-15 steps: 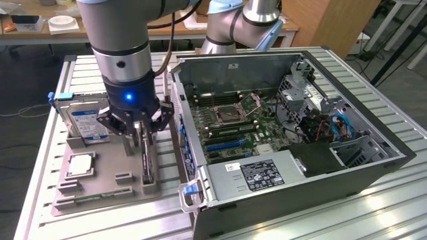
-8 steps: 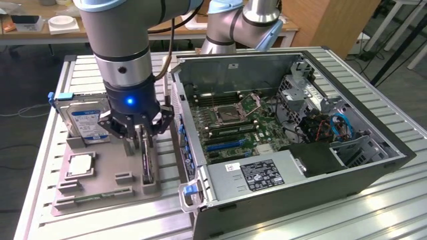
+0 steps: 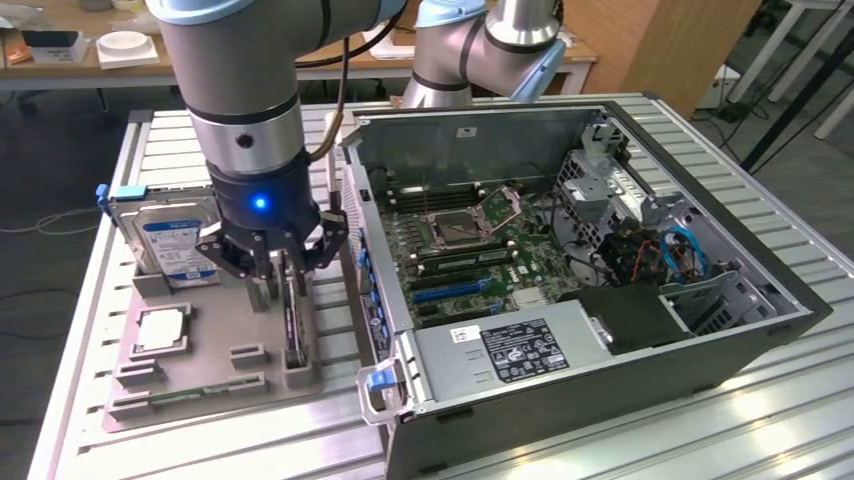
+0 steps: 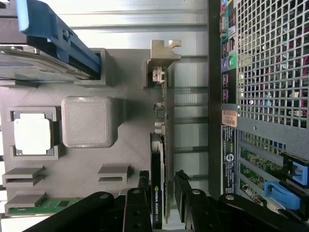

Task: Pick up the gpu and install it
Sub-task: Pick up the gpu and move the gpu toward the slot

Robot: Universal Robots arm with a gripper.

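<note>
On the exterior view's left, on the slatted metal table (image 3: 87, 330): a grey parts tray (image 3: 200, 365). At the tray's far corner, a silver hard drive (image 3: 174, 245) with a blue label, upright in its slot, with a blue handle (image 3: 127, 192) at the top. Nearer the camera, a square processor (image 3: 160, 328) flat in its pocket and a narrow green memory stick (image 3: 187, 396) along the tray's near edge.

Just right of these, the gpu (image 3: 294, 338), on edge in a slot along the tray's right side, not yet lifted. Close above it, the gripper (image 3: 284, 268), pointing straight down, with a blue light glowing on the wrist. Stands part open, gripping nothing. In the wrist view, black fingers (image 4: 143, 191) on either side of the card, with a gap showing between each finger and the card's faces. At the card's end away from the fingers, the silvery bracket (image 4: 164, 53).

Further right, just beside the tray, the open computer case (image 3: 467, 150), lying on its side. Inside, the motherboard (image 3: 454, 235). At the near edge, a power supply (image 3: 521, 350) with a white label. Toward the right, blue cables (image 3: 681, 250).
</note>
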